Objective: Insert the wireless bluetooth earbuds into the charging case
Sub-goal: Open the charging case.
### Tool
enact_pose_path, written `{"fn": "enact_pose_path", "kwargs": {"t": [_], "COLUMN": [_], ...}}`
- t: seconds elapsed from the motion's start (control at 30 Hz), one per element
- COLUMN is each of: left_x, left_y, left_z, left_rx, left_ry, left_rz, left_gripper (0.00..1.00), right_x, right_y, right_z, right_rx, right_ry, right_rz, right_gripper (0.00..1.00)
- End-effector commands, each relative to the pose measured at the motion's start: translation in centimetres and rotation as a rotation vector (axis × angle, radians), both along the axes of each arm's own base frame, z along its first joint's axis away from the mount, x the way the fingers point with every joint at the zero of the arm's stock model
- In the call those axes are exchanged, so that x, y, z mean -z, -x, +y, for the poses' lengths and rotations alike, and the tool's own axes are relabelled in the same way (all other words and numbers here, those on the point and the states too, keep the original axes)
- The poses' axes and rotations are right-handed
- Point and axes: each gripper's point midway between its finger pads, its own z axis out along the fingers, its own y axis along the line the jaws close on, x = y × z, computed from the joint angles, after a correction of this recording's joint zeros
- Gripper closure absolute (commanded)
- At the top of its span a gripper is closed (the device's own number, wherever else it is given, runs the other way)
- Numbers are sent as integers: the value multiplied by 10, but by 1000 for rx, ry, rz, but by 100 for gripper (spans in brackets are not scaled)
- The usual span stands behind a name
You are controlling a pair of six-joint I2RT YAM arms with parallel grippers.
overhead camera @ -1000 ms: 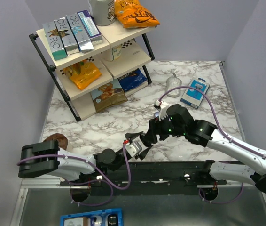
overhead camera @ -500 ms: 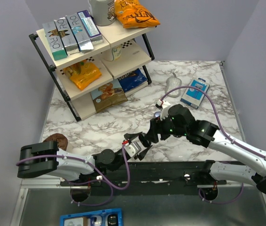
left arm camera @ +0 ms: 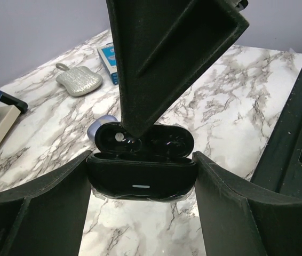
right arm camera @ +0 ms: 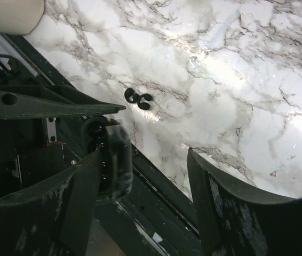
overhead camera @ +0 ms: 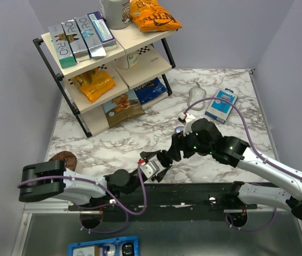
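Note:
The black charging case (left arm camera: 140, 178) has its lid open and sits clamped between the fingers of my left gripper (left arm camera: 141, 160), well above the marble near the table's front edge (overhead camera: 153, 169). My right gripper (right arm camera: 143, 154) is open and empty. One of its fingers (left arm camera: 156, 64) points down into the case's left well. The case shows at the left of the right wrist view (right arm camera: 108, 160). Two tiny glossy black earbuds (right arm camera: 138, 98) lie side by side on the marble, just beyond the case and apart from both grippers.
A shelf rack (overhead camera: 108, 64) with snack bags and boxes stands at the back left. A blue box (overhead camera: 221, 105) and a silver pouch (overhead camera: 196, 96) lie at the back right. A pale round object (left arm camera: 102, 124) sits just behind the case. A black rail (overhead camera: 193, 194) runs along the front edge.
My right gripper has barely moved. My left gripper has barely moved and still holds the case.

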Motion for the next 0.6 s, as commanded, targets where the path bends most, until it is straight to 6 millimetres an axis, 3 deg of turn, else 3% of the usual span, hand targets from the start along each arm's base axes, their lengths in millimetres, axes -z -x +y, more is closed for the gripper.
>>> {"fn": "enact_pose_path", "kwargs": {"t": [0.0,0.17,0.33,0.57], "left_x": [-8,-7,-12,-23], "left_y": [4,4,2,2], "left_z": [2,3,4,-2], "left_rx": [11,5,-16,-15], "left_ry": [43,42,66,77], "left_rz": [8,12,2,-33], "left_gripper": [100,100,100,100], "right_x": [-3,-13,-25,-10], "right_y": [-4,-2,10,16], "right_z": [-10,-8,9,23], "right_rx": [29,12,-44,-68], "right_ry": [26,-9,-141,-181], "right_rz": [-30,-45,-14,77], "right_gripper": [27,27,30,39]}}
